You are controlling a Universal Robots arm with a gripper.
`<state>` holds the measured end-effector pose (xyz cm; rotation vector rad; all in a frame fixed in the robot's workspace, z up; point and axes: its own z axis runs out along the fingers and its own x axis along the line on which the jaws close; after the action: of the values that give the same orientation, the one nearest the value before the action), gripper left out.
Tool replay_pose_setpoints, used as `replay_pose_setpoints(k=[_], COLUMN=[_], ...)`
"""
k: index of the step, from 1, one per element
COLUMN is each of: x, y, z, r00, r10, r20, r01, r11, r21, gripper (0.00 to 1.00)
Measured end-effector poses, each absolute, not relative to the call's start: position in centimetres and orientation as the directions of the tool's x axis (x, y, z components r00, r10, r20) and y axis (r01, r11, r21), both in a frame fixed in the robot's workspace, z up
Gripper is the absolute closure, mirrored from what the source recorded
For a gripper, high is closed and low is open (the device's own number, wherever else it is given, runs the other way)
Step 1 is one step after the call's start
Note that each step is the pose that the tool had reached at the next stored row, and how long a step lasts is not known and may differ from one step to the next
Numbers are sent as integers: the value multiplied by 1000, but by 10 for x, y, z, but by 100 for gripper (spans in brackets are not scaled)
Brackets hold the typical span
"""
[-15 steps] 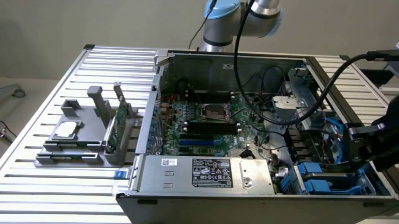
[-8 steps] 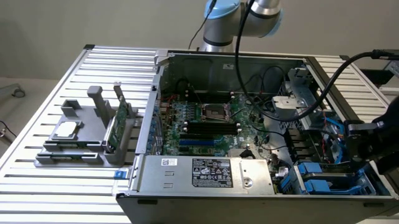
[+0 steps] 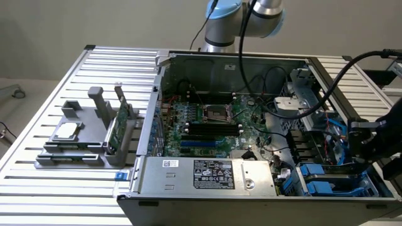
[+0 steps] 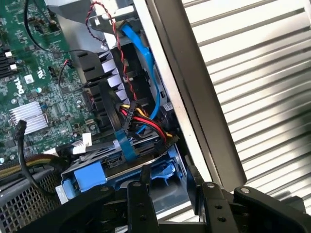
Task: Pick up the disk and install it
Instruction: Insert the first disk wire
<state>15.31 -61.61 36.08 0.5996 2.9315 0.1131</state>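
The disk [image 4: 83,178] shows mainly as its bright blue carrier frame, lying low in the drive bay at the corner of the open computer case. A strip of its grey body shows under a blue strap and a bundle of red, yellow and black wires. In the exterior view the blue carrier [image 3: 321,182] is at the case's near right corner. My black gripper [image 3: 365,157] hangs just above that bay, close to the case's side wall. In the wrist view the gripper [image 4: 177,196] is directly over the carrier's edge. It does not grip the carrier yet.
The green motherboard [image 3: 217,125] fills the case floor, and a silver power supply [image 3: 207,175] lies along the near side. Blue data cables [image 4: 143,58] and wires crowd the bay. On the slatted table [image 3: 56,197], a grey fixture [image 3: 88,141] holds a square chip and an upright green card.
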Motion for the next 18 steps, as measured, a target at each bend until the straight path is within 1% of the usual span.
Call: replay_pose_setpoints(k=[10, 13, 14, 15, 16, 18], x=[153, 153, 153, 153, 153, 153], y=[-616, -616, -616, -616, -616, -616], z=[356, 355, 355, 355, 355, 355], r00=[-826, -799, -792, -785, -778, -764], r10=[550, 588, 599, 609, 618, 636], r20=[-128, -123, -119, -116, -112, -104], r01=[540, 580, 591, 602, 611, 631], r11=[835, 809, 801, 793, 786, 771], r21=[103, 99, 97, 94, 91, 84], gripper=[57, 57, 60, 60, 67, 67])
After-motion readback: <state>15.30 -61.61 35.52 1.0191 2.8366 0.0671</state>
